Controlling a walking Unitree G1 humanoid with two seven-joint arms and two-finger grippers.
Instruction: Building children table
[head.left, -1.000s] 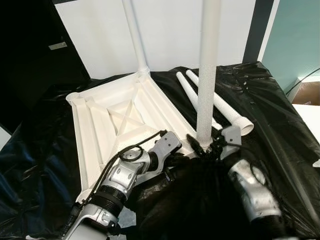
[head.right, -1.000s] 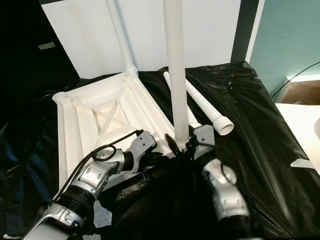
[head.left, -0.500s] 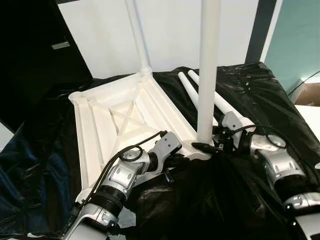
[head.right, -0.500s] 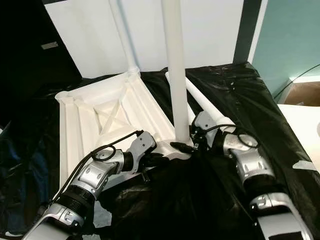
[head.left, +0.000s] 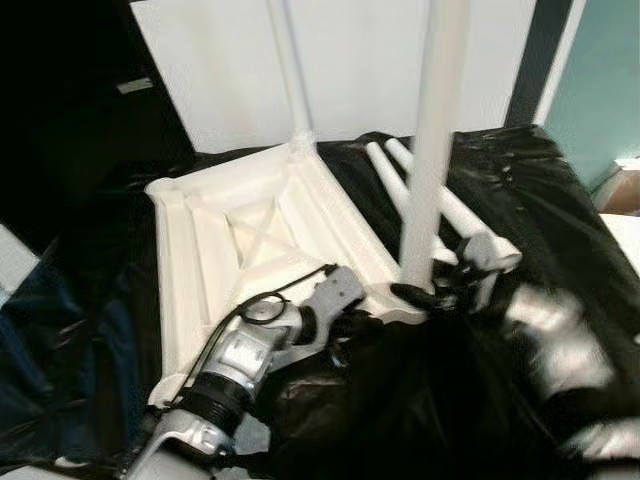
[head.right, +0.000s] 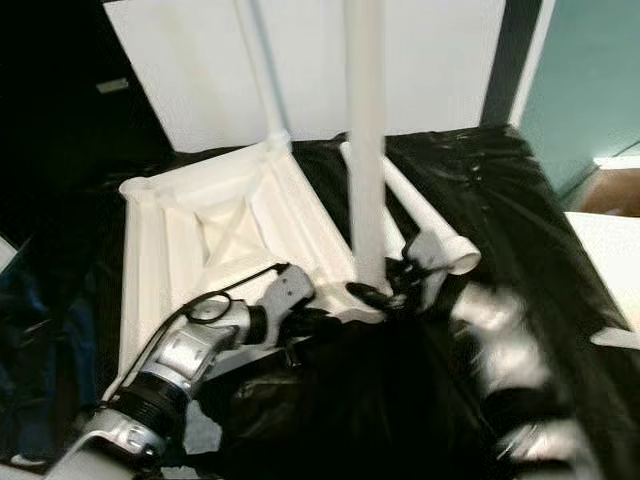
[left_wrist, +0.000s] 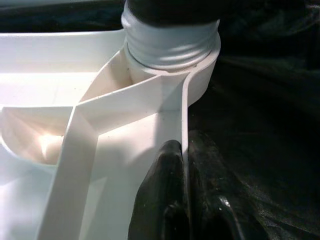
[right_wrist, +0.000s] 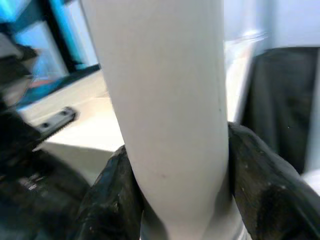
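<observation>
Left eye view: a white upside-down tabletop (head.left: 240, 250) lies on black plastic sheeting (head.left: 540, 200) at centre-left. One table leg (head.left: 432, 150) stands upright in its lower-right corner, long axis vertical. The right gripper (head.left: 425, 295), blurred, clasps the leg's base.

Left wrist view: the left gripper (left_wrist: 185, 200) pinches the tabletop's thin rim between closed fingers.

Right wrist view: the right gripper's fingers (right_wrist: 112, 200) press both sides of the leg.
</observation>
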